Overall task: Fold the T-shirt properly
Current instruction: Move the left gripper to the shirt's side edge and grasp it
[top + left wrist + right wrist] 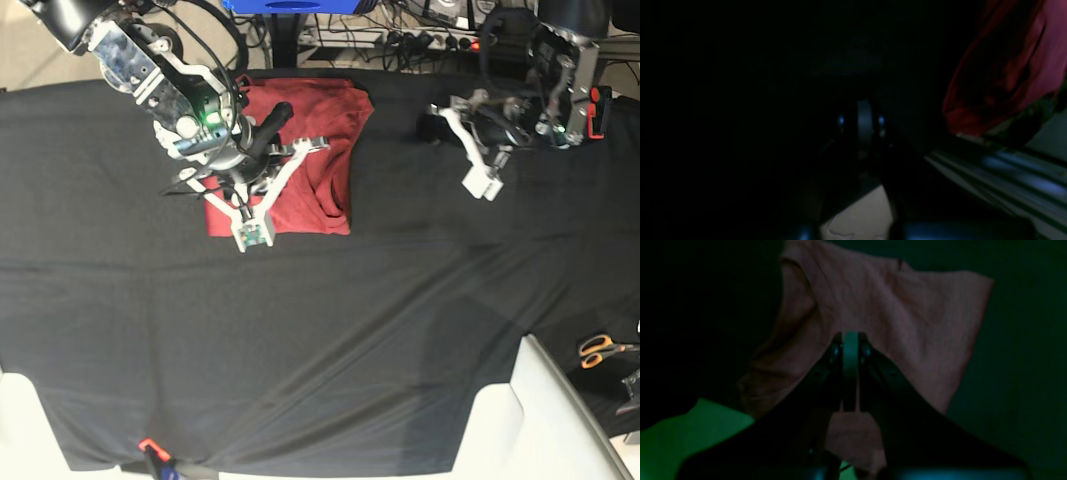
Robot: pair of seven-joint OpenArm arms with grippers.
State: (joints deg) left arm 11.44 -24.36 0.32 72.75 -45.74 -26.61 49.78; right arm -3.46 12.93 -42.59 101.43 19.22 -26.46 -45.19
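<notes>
The T-shirt (300, 160) is lying folded into a compact rectangle at the far side of the desk (330, 330), on the black cloth (400, 290) that is covering it. My right claw (252, 236) is hovering over the middle of the shirt with its jaws pressed together, pinching nothing. My left claw (484, 184) is hanging well apart from the shirt over bare cloth, also pressed together and empty. Scissors (600, 349) are lying off the cloth's corner, and cables (400, 30) are trailing behind the desk's far edge.
</notes>
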